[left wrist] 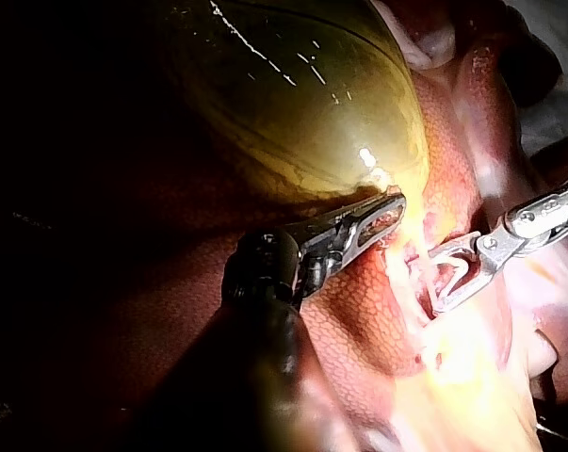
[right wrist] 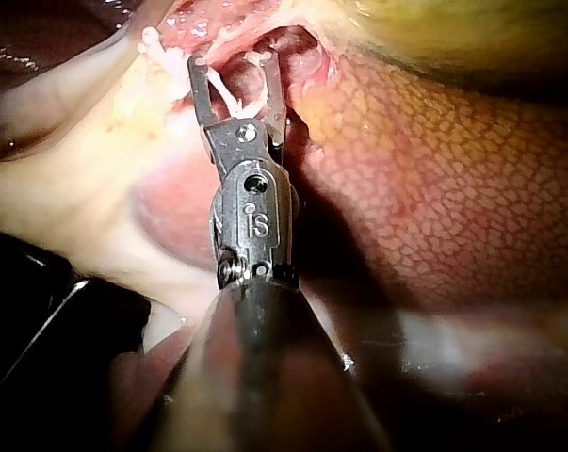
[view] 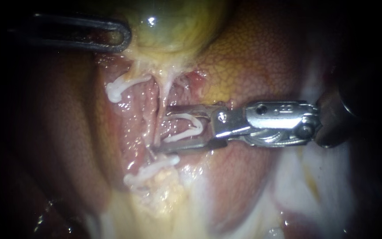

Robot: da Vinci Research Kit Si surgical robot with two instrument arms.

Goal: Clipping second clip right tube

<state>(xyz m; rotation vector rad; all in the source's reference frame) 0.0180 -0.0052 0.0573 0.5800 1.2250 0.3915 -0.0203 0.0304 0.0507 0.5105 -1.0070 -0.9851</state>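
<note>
Holding white clip (view: 198, 126), right instrument (view: 163, 129), jaws astride tube (view: 162, 96)

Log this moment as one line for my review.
right instrument: jaws open on clip, at tube | left instrument: against gallbladder | already placed: upper clip, lower clip | state: clip not yet closed

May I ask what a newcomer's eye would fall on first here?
The right instrument, mid-scene, holds an open white clip between its jaws. Two more white clips sit on tissue nearby: the upper clip toward the gallbladder, the lower clip below the jaws. The left instrument touches the yellow-green gallbladder's edge.
</note>
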